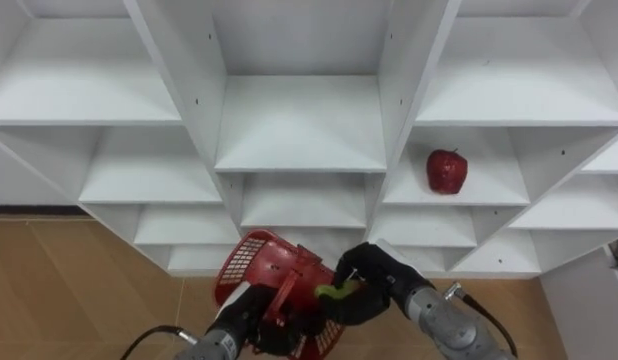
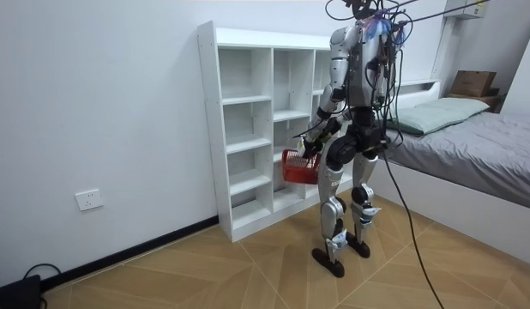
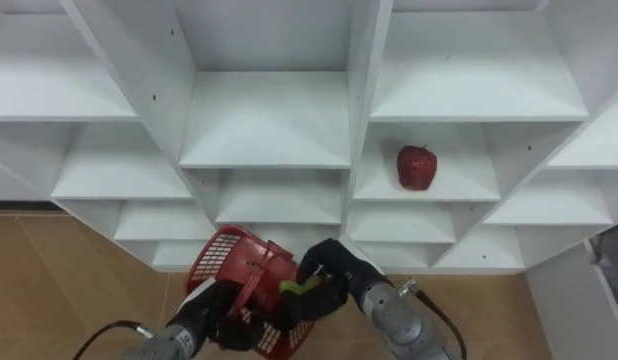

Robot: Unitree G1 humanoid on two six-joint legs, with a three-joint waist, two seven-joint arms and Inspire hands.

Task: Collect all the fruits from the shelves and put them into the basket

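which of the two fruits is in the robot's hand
The green fruit, gripped in the right hand over the red basket that the left hand holds. The red apple sits untouched on a white shelf above and to the right.

Your right hand [image 3: 334, 272] grips a green fruit [image 3: 301, 287] at the rim of the basket [image 3: 234, 262] your left hand [image 3: 217, 318] holds. An apple [image 3: 416, 167] sits up and right of it.

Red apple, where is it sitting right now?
In the eye views the red apple stands on a shelf in the right column of the closet, above and right of the red basket.
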